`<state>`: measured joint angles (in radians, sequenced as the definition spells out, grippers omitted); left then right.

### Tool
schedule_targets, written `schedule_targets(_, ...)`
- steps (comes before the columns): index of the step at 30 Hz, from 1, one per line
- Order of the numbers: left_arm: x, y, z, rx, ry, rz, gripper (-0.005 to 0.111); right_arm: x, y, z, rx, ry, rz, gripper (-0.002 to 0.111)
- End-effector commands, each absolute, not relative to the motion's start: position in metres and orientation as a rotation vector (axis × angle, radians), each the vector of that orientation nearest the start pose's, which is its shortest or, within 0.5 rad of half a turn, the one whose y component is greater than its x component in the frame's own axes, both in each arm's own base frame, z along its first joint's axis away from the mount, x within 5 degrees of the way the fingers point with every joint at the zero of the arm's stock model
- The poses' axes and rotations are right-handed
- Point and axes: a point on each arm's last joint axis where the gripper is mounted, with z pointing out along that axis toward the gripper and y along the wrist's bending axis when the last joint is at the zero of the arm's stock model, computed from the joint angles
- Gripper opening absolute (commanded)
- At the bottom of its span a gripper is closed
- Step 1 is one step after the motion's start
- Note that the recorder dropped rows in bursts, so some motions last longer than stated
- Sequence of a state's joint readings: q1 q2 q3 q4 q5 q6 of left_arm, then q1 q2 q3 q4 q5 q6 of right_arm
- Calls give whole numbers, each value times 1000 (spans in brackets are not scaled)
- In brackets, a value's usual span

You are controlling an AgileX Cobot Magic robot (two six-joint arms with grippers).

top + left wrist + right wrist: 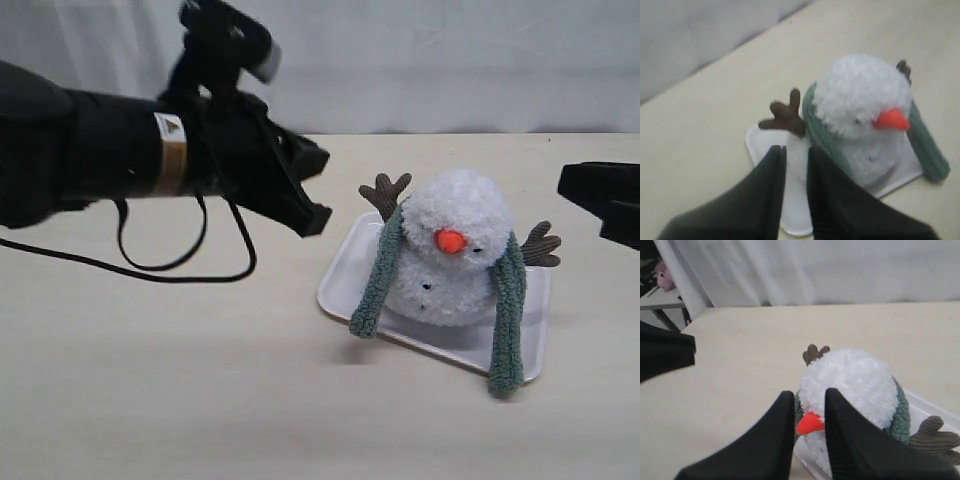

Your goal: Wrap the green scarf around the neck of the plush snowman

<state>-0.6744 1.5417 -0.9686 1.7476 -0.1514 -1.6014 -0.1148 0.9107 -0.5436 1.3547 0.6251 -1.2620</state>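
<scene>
The plush snowman [455,250] sits upright on a white tray [345,280], orange nose facing the front. The green scarf [378,280] is draped behind its neck, and its two ends hang down the front on either side, the right end [508,320] reaching past the tray's edge. My left gripper [322,190] hovers in the air left of the snowman. Its jaws stand slightly apart with nothing between them [796,150]. My right gripper [582,205] hangs at the right edge, also narrowly open and empty [809,394]. Neither gripper touches the scarf [822,132] or the snowman [855,385].
A black cable [180,270] loops down from the left arm above the pale tabletop. The tray [795,220] lies right of the table's middle. The left arm [665,357] shows dark across from the right wrist camera. A white curtain closes off the back.
</scene>
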Motion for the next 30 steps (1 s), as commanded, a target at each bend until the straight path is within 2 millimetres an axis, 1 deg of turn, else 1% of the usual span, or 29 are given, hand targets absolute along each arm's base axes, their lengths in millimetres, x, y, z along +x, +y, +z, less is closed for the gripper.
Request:
schedule_targets(1, 278, -241, 211, 982, 2036, -472, 43, 208, 33, 285, -245, 2038, 650, 30)
schedule_targets(3, 281, -253, 194, 1068, 2055, -539, 48, 223, 32, 287, -238, 2050, 662, 30)
schedule_targets(5, 286, -264, 182, 1130, 2053, -591, 48, 238, 29, 289, -218, 2058, 652, 30)
schedule_targets(10, 309, -277, 163, 1111, 2073, -546, 48, 262, 27, 288, -207, 2082, 678, 30)
schedule_targets(12, 312, -280, 155, 1113, 2085, -542, 48, 268, 26, 282, -195, 2101, 679, 30)
schedule_targets(15, 312, -284, 150, 1099, 2107, -597, 48, 275, 25, 274, -184, 2127, 691, 30)
schedule_targets(18, 308, -287, 149, 1131, 2102, -662, 48, 279, 25, 267, -186, 2146, 694, 30)
schedule_targets(23, 307, -286, 151, 1146, 2091, -672, 49, 280, 25, 264, -188, 2158, 706, 30)
schedule_targets(25, 310, -283, 155, 1129, 2090, -663, 49, 279, 26, 264, -204, 2157, 724, 30)
schedule_targets(27, 311, -280, 163, 1087, 2100, -697, 49, 278, 28, 264, -214, 2157, 741, 30)
schedule_targets(30, 305, -280, 175, 1091, 2088, -831, 49, 278, 28, 264, -219, 2157, 750, 30)
